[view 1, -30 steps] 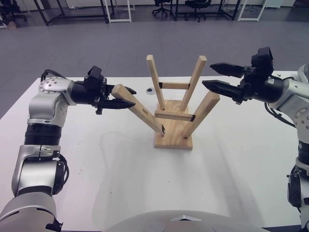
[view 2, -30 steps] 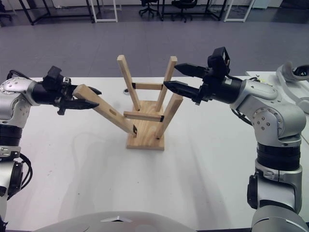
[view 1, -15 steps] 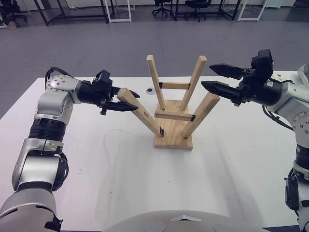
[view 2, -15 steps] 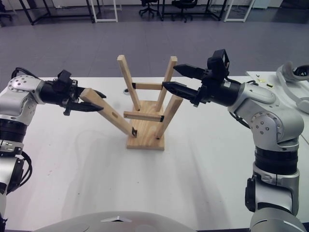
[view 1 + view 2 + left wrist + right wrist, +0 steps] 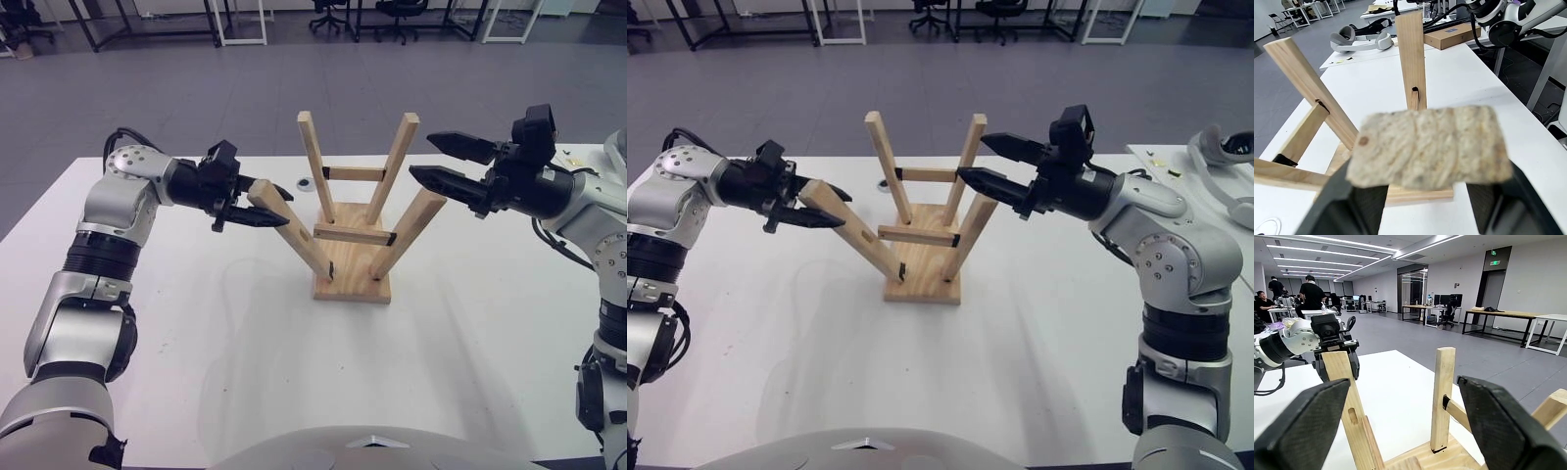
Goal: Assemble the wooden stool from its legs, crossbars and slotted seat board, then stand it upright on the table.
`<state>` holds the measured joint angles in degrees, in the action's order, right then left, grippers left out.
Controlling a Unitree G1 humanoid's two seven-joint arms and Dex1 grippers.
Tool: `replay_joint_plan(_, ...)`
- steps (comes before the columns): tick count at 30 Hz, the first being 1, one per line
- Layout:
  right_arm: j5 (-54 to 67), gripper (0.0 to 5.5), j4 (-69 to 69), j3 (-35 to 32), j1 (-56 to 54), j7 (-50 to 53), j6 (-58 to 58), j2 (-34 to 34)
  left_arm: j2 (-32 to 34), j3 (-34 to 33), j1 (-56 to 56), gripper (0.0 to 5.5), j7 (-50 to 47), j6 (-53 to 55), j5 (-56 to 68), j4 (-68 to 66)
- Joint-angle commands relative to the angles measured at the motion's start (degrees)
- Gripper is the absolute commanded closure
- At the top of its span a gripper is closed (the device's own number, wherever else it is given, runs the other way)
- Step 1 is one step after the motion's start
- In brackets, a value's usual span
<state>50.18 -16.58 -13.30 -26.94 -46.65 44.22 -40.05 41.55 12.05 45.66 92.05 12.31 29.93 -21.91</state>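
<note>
Stool sits inverted on the worktop, seat board down. Left end effector clamps the top of the near-left leg, which slants out leftward; right end effector gapes open just above the near-right leg.

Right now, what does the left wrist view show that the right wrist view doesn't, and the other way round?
Left wrist view: the cut end of the held leg close up, plus a white headset and a cardboard box on tables beyond. Right wrist view: the left pincer from outside, clamped on that leg's top, seen between the pads of the open right pincer. Both: the upside-down stool's free legs, a crossbar, the seat board and the white table.
</note>
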Motion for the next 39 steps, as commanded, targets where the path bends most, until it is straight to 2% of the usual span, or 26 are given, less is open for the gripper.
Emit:
replay_joint_plan(1,0.5,1.42,-1.1,-0.5,0.6,0.7,0.3,0.0,-0.5,0.5,1.8,3.46,0.4,-2.1,-3.5,-1.9)
replay_joint_plan(13,0.8,1.42,-1.3,-0.9,1.0,0.9,-0.2,0.1,2.7,4.9,3.4,3.46,0.4,0.1,-1.8,-1.1)
replay_joint_plan(18,0.8,1.42,-1.4,-0.8,1.1,1.1,-0.4,0.3,0.4,5.1,3.9,3.46,-0.7,-1.7,-8.5,-2.6)
replay_joint_plan(25,1.2,1.42,-2.8,0.7,1.8,1.4,0.4,1.2,-2.7,5.9,5.9,3.46,0.1,0.5,-10.0,-2.3)
replay_joint_plan(31,2.2,1.42,-3.4,6.0,5.8,1.6,4.2,3.2,-4.0,7.8,9.3,3.46,0.4,4.6,-9.2,-5.5)
replay_joint_plan(39,0.3,1.42,-0.2,8.1,5.2,1.0,4.3,2.2,-5.3,15.8,12.0,3.46,0.4,4.3,-9.6,-7.1)
